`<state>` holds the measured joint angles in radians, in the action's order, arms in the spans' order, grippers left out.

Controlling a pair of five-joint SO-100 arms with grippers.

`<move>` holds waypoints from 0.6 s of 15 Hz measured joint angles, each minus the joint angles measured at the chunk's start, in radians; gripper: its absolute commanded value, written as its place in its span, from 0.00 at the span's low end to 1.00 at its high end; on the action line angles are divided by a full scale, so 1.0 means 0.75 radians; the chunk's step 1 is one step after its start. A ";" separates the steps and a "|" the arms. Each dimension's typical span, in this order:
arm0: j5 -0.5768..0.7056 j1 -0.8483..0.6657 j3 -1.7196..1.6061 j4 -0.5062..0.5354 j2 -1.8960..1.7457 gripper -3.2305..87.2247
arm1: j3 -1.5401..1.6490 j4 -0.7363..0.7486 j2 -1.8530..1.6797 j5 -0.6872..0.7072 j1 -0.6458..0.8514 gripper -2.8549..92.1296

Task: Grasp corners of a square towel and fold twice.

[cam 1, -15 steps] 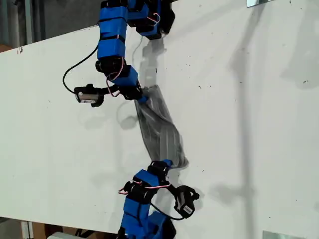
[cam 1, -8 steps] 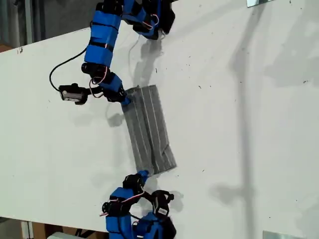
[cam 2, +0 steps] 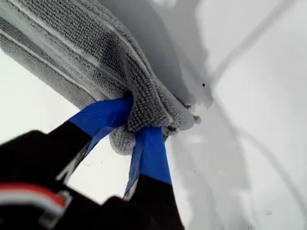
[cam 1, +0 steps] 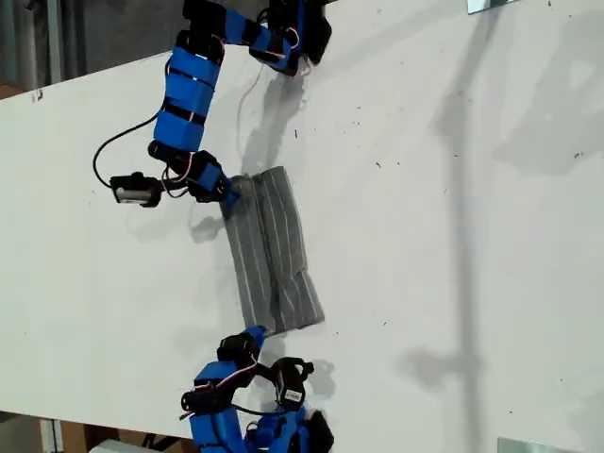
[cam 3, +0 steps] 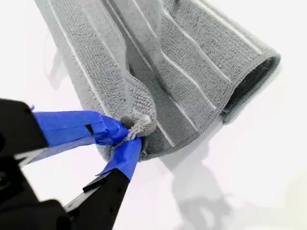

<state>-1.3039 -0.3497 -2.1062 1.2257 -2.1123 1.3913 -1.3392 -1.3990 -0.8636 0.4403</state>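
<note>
A white table (cam 1: pixel 453 236) holds the folded grey striped towel (cam 1: pixel 272 253), its long axis running between the arms, from the exterior view's top to bottom. My first gripper (cam 2: pixel 136 125) and my second gripper (cam 3: pixel 128 136) each pinch a bunched corner.

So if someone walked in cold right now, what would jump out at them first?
The grey striped towel, folded into a narrow strip mid-table in the exterior view, stretched between two blue arms. My first gripper and my second gripper each pinch a bunched corner of it. Next, the white table, with long soft shadows towards the exterior view's right.
</note>
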 measured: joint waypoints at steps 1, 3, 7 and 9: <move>-0.035 0.070 0.002 0.012 0.000 0.03 | -0.033 -0.055 0.000 0.014 -0.029 0.03; -0.135 0.235 -0.010 -0.016 -0.002 0.03 | -0.041 -0.162 0.000 0.031 -0.072 0.03; -0.280 0.397 -0.141 -0.241 -0.002 0.03 | 0.045 -0.184 0.000 0.039 -0.160 0.03; -0.305 0.415 -0.170 -0.305 0.014 0.03 | 0.084 -0.153 0.035 0.039 -0.162 0.03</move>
<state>-1.5324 -0.0383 -2.2335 0.9971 -2.1016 1.4542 -1.4542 -1.3729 -0.8345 0.3191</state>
